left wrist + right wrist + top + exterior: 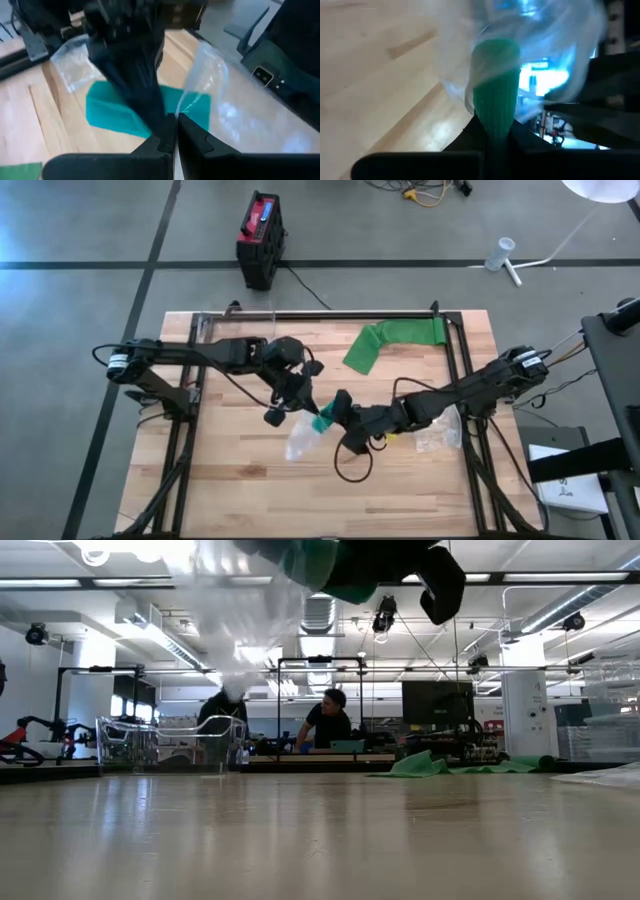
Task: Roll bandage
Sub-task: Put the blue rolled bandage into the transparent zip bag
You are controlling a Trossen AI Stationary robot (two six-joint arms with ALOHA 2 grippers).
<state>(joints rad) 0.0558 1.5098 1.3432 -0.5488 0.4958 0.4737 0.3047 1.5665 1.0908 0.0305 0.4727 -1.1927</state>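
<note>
A green rolled bandage (495, 95) is lifted over the middle of the table, with my right gripper (328, 418) shut on it. Its free end pokes into a clear plastic bag (300, 440), and my left gripper (306, 408) is shut on that bag just to the left. In the left wrist view the bandage (110, 112) shows teal behind the bag's film (220, 100). The low view shows the bag (240, 610) and the bandage (320, 565) high above the tabletop. A second, unrolled green bandage (393, 342) lies flat near the far edge. My left gripper pinches an edge of the clear bag's film (181, 107) between its two shut fingers, slanting down from the table's left. The bag hangs below and beyond the fingers, clear of the table. My right gripper pinches the green roll's near end (494, 127) between its two fingers, coming from the table's right, nearly level. The roll points on along the fingers, its far end (495, 50) inside the bag's mouth, clear of the table.
Another clear bag (440, 435) lies on the wood at the right, under my right arm. A black frame (455, 340) runs round the table's edges. A red and black case (260, 235) stands on the floor beyond. People sit in the room behind (325, 720).
</note>
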